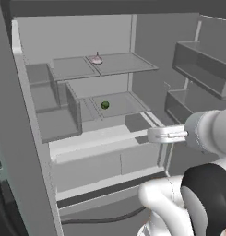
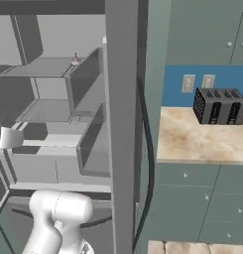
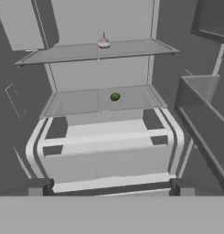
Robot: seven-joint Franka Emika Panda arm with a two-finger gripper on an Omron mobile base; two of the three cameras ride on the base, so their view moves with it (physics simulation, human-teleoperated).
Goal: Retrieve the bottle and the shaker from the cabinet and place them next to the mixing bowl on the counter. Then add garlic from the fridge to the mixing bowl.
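The fridge stands open in front of me. The garlic (image 1: 97, 59) (image 2: 76, 61) (image 3: 104, 43), a small pinkish-white bulb, sits on the upper glass shelf (image 3: 131, 48) near its middle. My gripper (image 3: 109, 189) (image 1: 152, 134) (image 2: 5, 137) hovers in front of the drawers, well below and short of the garlic. Its jaws are open wide with nothing between them; two dark fingertips show at the bottom left and bottom right of the hand view. The bottle, the shaker and the mixing bowl are out of view.
A small green round item (image 1: 105, 105) (image 3: 114, 97) lies on the lower shelf. Door bins (image 1: 197, 64) jut out on the right. A black toaster (image 2: 219, 105) stands on the beige counter (image 2: 192, 141) right of the fridge.
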